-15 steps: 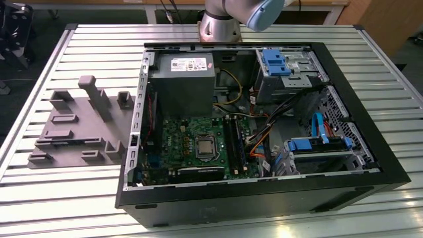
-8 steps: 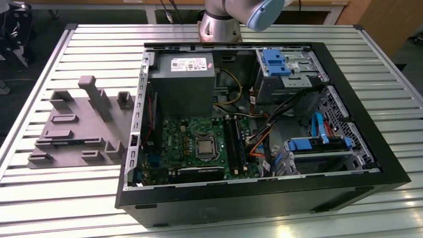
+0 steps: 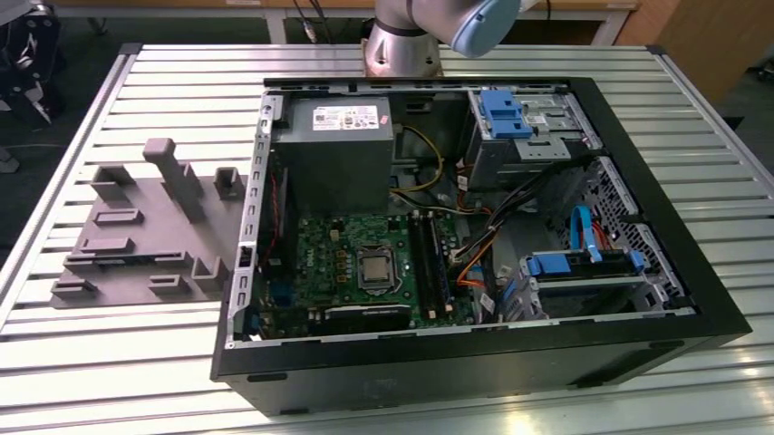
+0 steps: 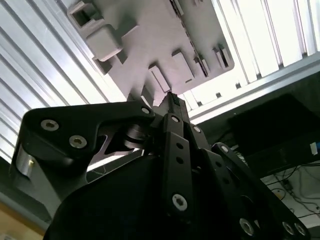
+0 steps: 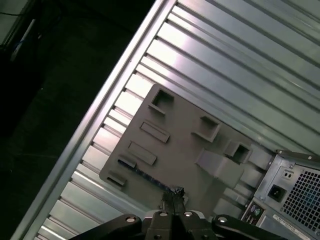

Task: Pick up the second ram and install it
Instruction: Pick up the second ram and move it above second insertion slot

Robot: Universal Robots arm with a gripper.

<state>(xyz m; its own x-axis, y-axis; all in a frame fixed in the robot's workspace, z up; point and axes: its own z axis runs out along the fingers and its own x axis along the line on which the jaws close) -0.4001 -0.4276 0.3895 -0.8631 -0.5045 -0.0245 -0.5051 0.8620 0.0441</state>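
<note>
Hovering fingers together above tray

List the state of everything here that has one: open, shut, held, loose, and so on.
end effector: shut, holding nothing, above the holder tray, not touching it.
second ram: sitting in the holder tray, not gripped, not yet installed.
computer case: lying on its side, side panel off, inside exposed.
</note>
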